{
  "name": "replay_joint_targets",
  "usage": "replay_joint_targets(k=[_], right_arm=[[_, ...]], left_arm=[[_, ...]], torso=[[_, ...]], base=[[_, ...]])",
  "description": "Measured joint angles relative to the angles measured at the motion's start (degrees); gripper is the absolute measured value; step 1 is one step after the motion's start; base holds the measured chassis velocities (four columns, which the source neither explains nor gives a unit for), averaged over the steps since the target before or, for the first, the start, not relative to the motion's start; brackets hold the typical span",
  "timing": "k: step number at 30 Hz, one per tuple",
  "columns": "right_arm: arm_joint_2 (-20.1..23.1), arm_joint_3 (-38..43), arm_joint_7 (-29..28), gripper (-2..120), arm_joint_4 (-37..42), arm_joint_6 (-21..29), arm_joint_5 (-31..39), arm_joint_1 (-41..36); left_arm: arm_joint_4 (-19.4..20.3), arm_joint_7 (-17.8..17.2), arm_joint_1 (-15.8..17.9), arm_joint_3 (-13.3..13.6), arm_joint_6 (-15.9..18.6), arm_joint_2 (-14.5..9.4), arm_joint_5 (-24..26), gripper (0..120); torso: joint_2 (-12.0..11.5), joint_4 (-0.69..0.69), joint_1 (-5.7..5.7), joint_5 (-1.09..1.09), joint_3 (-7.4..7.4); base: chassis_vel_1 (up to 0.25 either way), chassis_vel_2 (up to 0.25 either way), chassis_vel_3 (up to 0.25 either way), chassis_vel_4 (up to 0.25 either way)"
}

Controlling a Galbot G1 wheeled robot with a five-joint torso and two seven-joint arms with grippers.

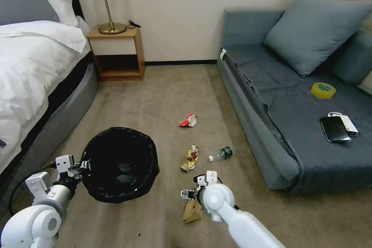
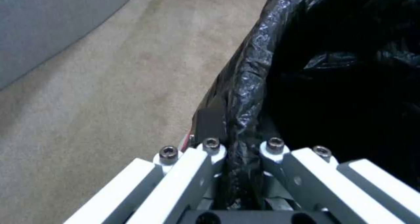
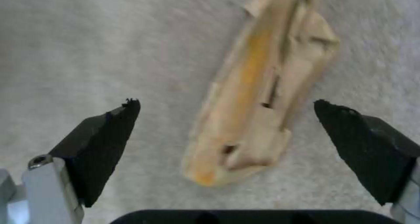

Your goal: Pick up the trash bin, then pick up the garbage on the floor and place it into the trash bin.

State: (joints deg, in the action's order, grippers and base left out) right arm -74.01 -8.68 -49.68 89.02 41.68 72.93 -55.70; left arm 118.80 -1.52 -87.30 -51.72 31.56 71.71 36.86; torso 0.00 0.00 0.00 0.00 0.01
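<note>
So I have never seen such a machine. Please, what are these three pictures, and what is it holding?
It is a two-armed robot. One picture comes from its head, the others from cameras on each wrist. The left gripper is shut on the rim of the trash bin. The right gripper, jaws open, hovers over a tan paper bag on the carpet. Also there: a gold wrapper, a red-white wrapper and a small bottle.

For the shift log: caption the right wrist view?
Open right gripper poised over tan crumpled paper bag on carpet.
</note>
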Motion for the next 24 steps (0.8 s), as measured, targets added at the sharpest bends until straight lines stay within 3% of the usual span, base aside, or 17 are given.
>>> replay_joint_targets(k=[15,24], right_arm=[[-4.65,0.22,9.36,100,-13.77,-2.37,-10.05,2.77],[-4.74,0.99,11.49,68,-14.80,-3.95,-13.82,1.13]], left_arm=[[-1.20,0.56,-0.08,0.13,-0.82,0.76,-0.91,3],[-2.67,1.92,-0.56,-1.30,-1.88,1.49,-0.67,3]], torso=[[0.00,0.00,0.00,0.00,0.00],[0.00,0.00,0.00,0.01,-0.01]], base=[[0.000,0.000,0.000,0.000],[0.000,0.000,0.000,0.000]])
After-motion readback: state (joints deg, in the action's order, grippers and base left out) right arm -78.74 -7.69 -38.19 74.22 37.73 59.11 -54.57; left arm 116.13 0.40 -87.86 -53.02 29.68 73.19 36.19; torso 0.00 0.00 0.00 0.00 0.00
